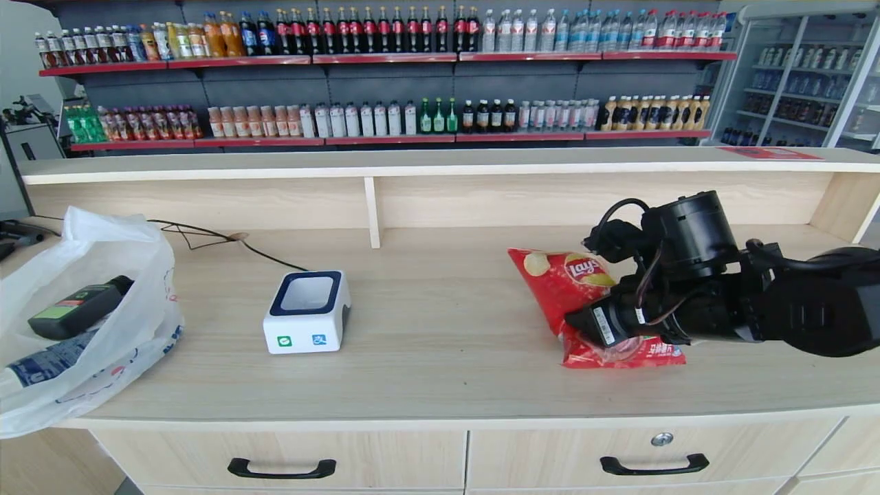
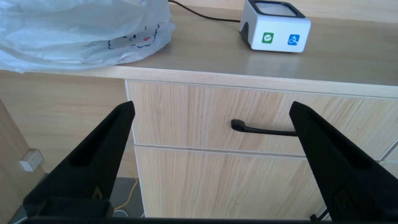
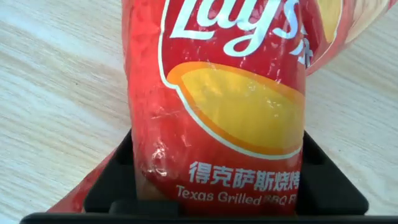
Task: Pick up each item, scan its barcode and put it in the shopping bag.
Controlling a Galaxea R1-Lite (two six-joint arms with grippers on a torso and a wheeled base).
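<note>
My right gripper pinches the chip bag between its fingers on the counter, left gripper spread wide, so pickup is in hand; next I must lift it toward the scanner, well apart.

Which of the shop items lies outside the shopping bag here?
The red chips bag, on the counter right of the scanner, gripped by the right hand. The dark green-labelled bottle and the blue-labelled pack lie inside the white shopping bag.
</note>
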